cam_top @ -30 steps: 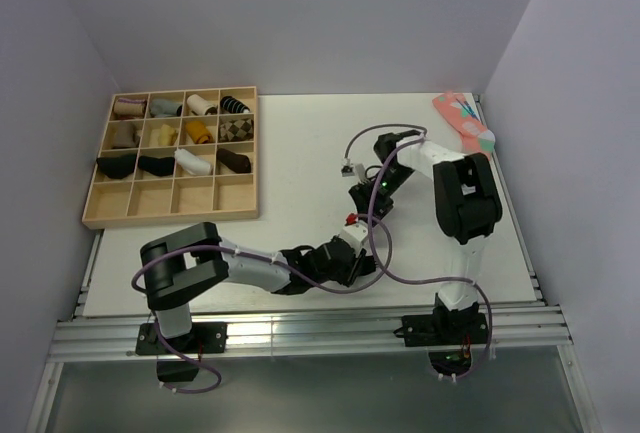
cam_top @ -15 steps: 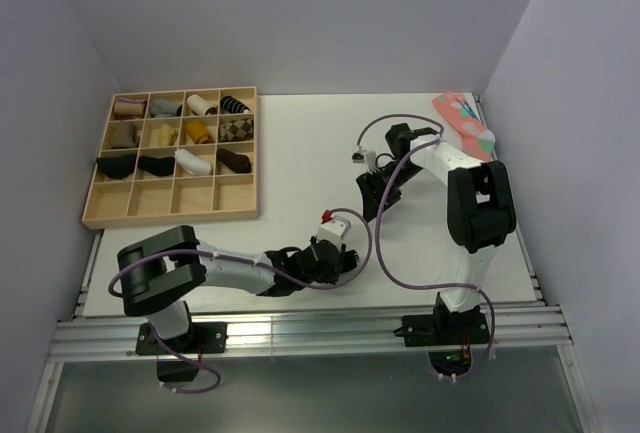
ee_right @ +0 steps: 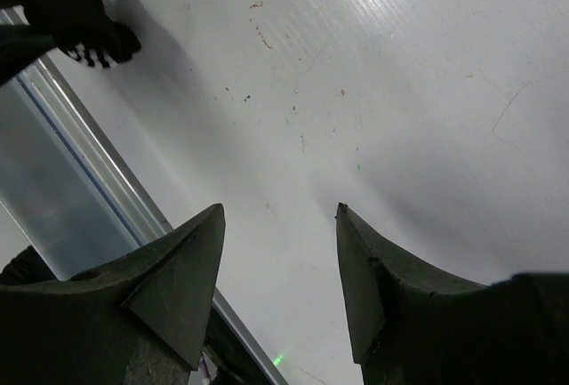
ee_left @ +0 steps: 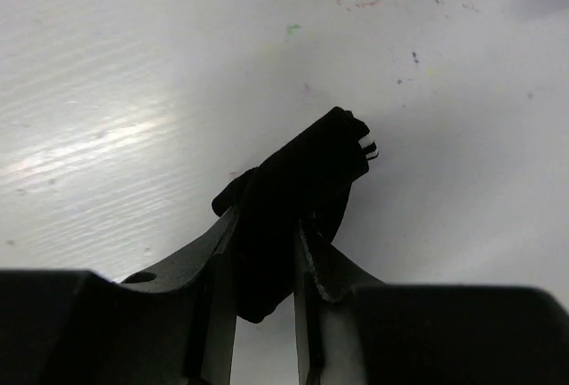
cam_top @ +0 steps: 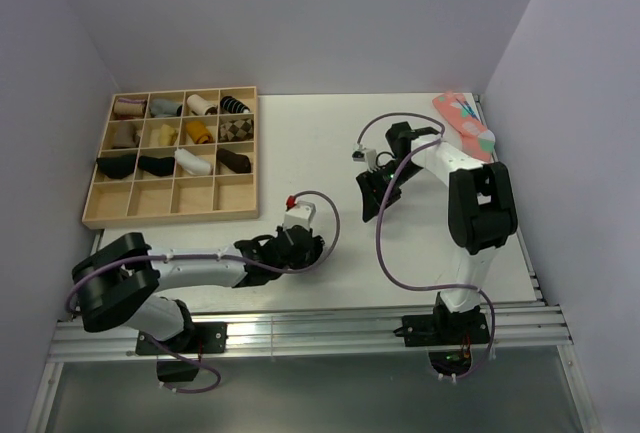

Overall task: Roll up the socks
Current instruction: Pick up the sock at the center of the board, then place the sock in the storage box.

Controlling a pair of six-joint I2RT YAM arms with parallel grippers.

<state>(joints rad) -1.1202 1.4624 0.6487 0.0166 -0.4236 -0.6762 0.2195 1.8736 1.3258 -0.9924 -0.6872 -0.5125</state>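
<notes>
Black knit fills the left end effector (ee_left: 267, 225). The socks (ee_left: 298, 194) are bunched into a rough bundle and pinched between its two narrowly set fingers, with the white-striped cuff poking out past the tips. From overhead, the bundle sits close over the desk (cam_top: 300, 143) at about 6 o'clock, well apart from the wooden tray (cam_top: 170, 221) at 10 o'clock. I cannot tell whether it touches the surface. The right end effector (cam_top: 370, 198) is near the middle of the desk, jaws spread wide with nothing between them.

My worry is the hold. The fingers seem to bite only part of the bundle, and the cuff end hangs free, so I judge the soft knit could spring back and the roll come undone if I swing it fast. It could also slide out of the pinch on a long carry and land short of the tray. The purple cable (cam_top: 335, 223) loops just beside the left wrist and might snag or drag. With the right arm too far off to steady anything, a slip would go uncaught.
</notes>
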